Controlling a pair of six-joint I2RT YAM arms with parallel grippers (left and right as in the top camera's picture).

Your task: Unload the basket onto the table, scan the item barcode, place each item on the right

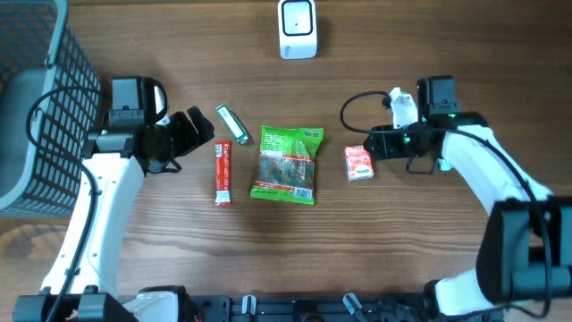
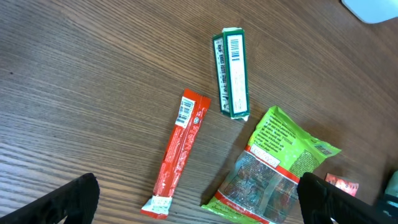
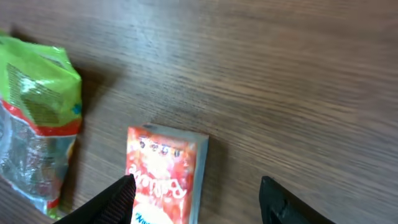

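Four items lie in a row on the wooden table: a green stick pack (image 1: 231, 124) with its barcode up (image 2: 230, 71), a red stick pack (image 1: 222, 173) (image 2: 179, 152), a green snack bag (image 1: 288, 164) (image 2: 277, 165) and a small red-and-white packet (image 1: 358, 163) (image 3: 163, 177). The white scanner (image 1: 298, 29) stands at the far edge. My left gripper (image 1: 192, 134) (image 2: 199, 205) hovers wide open just left of the stick packs, holding nothing. My right gripper (image 1: 375, 143) (image 3: 196, 202) is open at the small packet's right end. The packet lies flat between its fingertips, close to the left one.
A grey wire basket (image 1: 36, 107) fills the far left corner. A corner of the scanner (image 2: 373, 7) shows in the left wrist view. Bare wood lies in front of the items and to the right of the right arm.
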